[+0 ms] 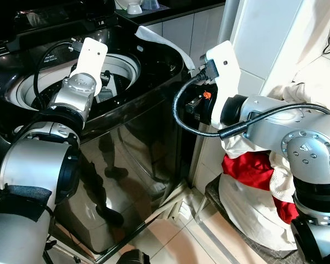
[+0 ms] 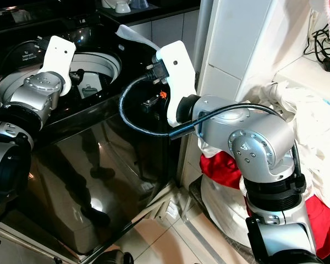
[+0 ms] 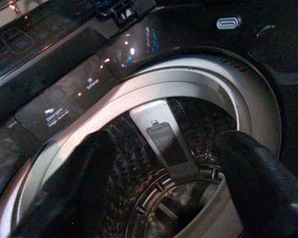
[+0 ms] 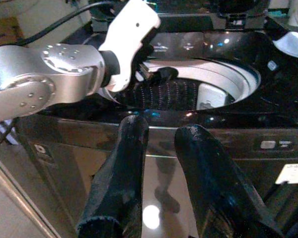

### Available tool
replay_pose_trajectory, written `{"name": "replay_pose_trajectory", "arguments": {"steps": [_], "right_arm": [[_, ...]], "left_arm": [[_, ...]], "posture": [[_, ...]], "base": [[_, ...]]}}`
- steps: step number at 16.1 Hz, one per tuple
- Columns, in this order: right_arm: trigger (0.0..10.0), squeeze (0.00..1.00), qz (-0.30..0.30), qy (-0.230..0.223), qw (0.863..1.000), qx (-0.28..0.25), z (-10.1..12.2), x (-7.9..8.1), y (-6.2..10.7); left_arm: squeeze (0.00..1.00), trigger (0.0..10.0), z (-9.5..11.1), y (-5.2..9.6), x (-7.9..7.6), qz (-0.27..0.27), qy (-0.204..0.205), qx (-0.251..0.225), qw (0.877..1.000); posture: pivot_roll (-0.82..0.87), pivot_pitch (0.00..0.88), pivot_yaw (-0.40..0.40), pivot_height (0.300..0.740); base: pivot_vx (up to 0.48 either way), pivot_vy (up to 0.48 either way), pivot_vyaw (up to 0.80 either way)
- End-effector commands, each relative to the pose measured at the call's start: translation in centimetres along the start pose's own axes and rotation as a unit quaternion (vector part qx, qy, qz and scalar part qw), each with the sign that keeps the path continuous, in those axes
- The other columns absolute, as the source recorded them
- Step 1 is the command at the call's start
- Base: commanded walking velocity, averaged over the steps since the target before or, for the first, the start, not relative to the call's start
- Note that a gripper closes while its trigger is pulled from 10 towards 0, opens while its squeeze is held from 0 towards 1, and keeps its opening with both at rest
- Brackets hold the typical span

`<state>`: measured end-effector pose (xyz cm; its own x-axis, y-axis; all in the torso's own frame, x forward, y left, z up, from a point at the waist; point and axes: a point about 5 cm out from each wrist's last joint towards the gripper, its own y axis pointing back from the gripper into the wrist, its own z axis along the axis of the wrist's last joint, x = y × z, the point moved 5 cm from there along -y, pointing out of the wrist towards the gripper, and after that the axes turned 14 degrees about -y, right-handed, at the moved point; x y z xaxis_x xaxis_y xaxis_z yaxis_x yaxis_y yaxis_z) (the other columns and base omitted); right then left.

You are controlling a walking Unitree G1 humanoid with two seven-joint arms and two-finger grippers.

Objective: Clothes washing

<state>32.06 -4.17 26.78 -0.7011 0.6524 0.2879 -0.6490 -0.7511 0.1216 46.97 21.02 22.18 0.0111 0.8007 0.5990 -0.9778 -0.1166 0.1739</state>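
The black top-loading washing machine (image 1: 126, 143) stands with its lid up and its steel drum (image 3: 188, 208) exposed. My left gripper (image 3: 159, 183) hovers over the drum's mouth, open, with nothing between its fingers. Beside the machine's right flank my right gripper (image 4: 161, 129) is also open and holds nothing; its fingers point at the machine's glossy side. A red garment (image 1: 250, 168) bulges out of a white laundry bag (image 1: 247, 203) on the floor under my right arm. A white cloth (image 1: 154, 36) lies draped over the machine's back right corner.
A white tiled wall corner (image 1: 253, 33) rises close behind my right arm. Bowls (image 1: 135, 8) sit on a ledge behind the machine. More white fabric (image 2: 313, 126) is piled at the far right, with cables (image 2: 319, 38) above it. Pale floor tiles (image 1: 176, 236) lie in front.
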Motion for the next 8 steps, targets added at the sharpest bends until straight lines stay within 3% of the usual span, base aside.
{"name": "replay_pose_trajectory", "arguments": {"steps": [1,2,3,4,5,6,8], "right_arm": [[10.0,0.0,-0.044,-0.008,0.999,-0.012,0.3,-1.8,0.2],[10.0,0.0,-0.128,-0.003,0.991,-0.03,0.7,-4.8,0.6],[10.0,0.0,-0.173,0.003,0.984,-0.036,0.8,-6.5,1.0],[10.0,0.0,-0.24,0.023,0.97,-0.039,0.9,-9.2,2.1],[10.0,0.0,-0.32,0.042,0.946,-0.033,0.7,-12.8,4.3],[10.0,1.0,-0.358,0.037,0.933,-0.024,0.3,-14.9,6.1],[10.0,1.0,-0.42,0.035,0.906,-0.025,0.4,-18.1,9.1]], "left_arm": [[1.0,10.0,0.7,0.0,0.1,-0.003,0.023,-0.011,1.0],[1.0,10.0,1.1,0.0,-1.2,-0.032,0.089,-0.018,0.995],[0.98,10.0,1.4,0.0,-2.0,-0.054,0.118,-0.022,0.991],[0.0,10.0,1.4,0.1,-3.4,-0.082,0.143,-0.02,0.986],[0.0,10.0,1.7,0.4,-5.5,-0.128,0.177,-0.03,0.975],[0.0,10.0,2.1,0.7,-6.9,-0.16,0.181,-0.051,0.969],[0.0,10.0,3.1,1.7,-8.6,-0.214,0.16,-0.117,0.956]], "posture": [[-0.04,0.0,0.078,0.74],[-0.04,0.0,0.083,0.74],[-0.04,0.0,0.082,0.74],[-0.04,0.0,0.081,0.74],[-0.03,0.0,0.077,0.74],[-0.03,0.0,0.072,0.74],[-0.03,0.0,0.072,0.74]], "base": [[0.0,0.0,0.0],[0.0,0.0,0.0],[0.0,0.0,0.0],[0.0,0.0,0.0],[0.0,0.0,0.0],[0.0,0.0,0.0],[0.0,0.0,0.0]]}}
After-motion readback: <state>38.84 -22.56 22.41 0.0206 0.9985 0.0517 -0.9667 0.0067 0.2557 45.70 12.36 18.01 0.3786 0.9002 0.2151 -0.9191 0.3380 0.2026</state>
